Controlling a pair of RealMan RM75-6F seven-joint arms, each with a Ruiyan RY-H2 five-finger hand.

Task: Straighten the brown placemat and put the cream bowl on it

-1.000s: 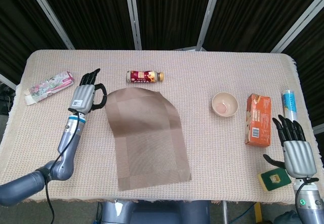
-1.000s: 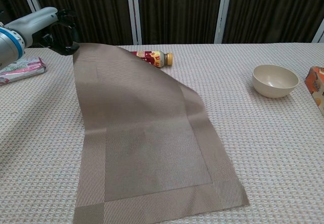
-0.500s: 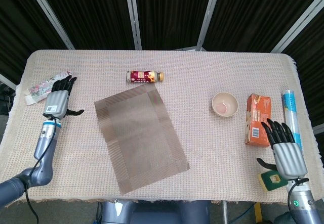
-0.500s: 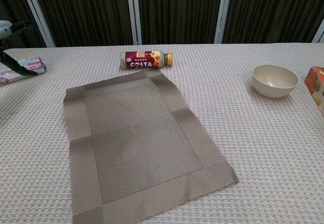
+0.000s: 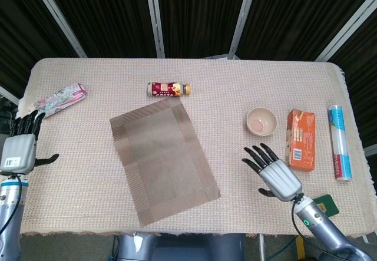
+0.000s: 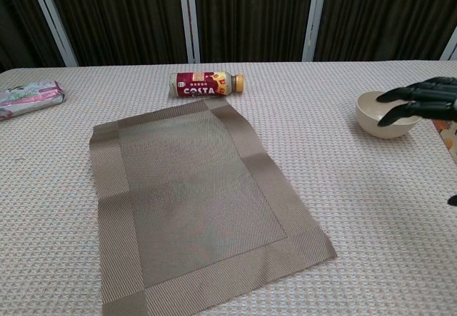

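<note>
Right of centre in the head view, the right hand (image 5: pixel 275 177) hovers spread and empty below the cream bowl (image 5: pixel 261 121); at far left, the left hand (image 5: pixel 19 149) is spread beside the flat brown placemat (image 5: pixel 164 158).

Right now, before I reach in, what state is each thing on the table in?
brown placemat: unfolded, flat, skewed to the table edge
cream bowl: upright, off the mat
bottle: on its side
orange carton: lying flat
left hand: open, holding nothing
right hand: open, fingers spread, short of the bowl
</note>
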